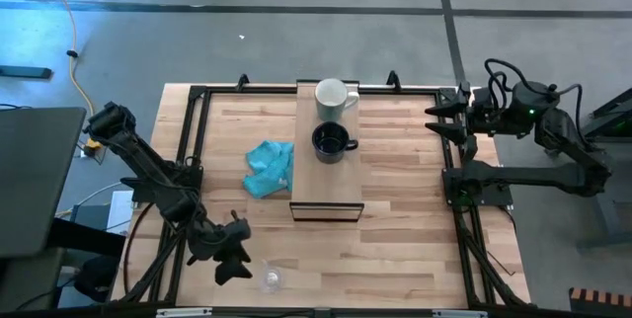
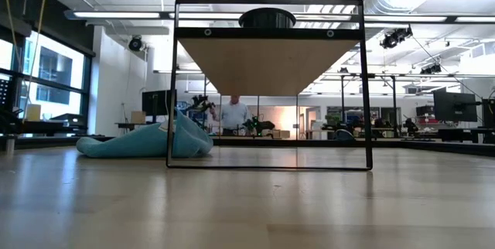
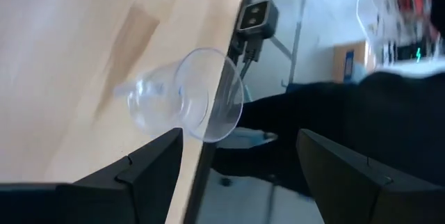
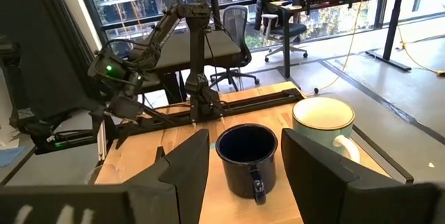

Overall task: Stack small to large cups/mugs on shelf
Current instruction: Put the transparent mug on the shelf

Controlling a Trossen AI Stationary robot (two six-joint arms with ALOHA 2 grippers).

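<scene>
The left gripper point(image 1: 229, 259) hangs open at the near left; the right gripper point(image 1: 441, 120) waits open far right.

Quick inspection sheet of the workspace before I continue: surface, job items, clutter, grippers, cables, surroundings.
Surface: slatted wooden table, with a raised shelf down its middle.
Job's things: white mug and black mug upright on the shelf; clear glass cup upright at the table's near edge.
Clutter: teal cloth left of the shelf.
Grippers: left gripper open beside the glass cup; right gripper open, empty, at the right edge.
Cables: yellow cable on the floor.
Surroundings: person far behind the table.
</scene>
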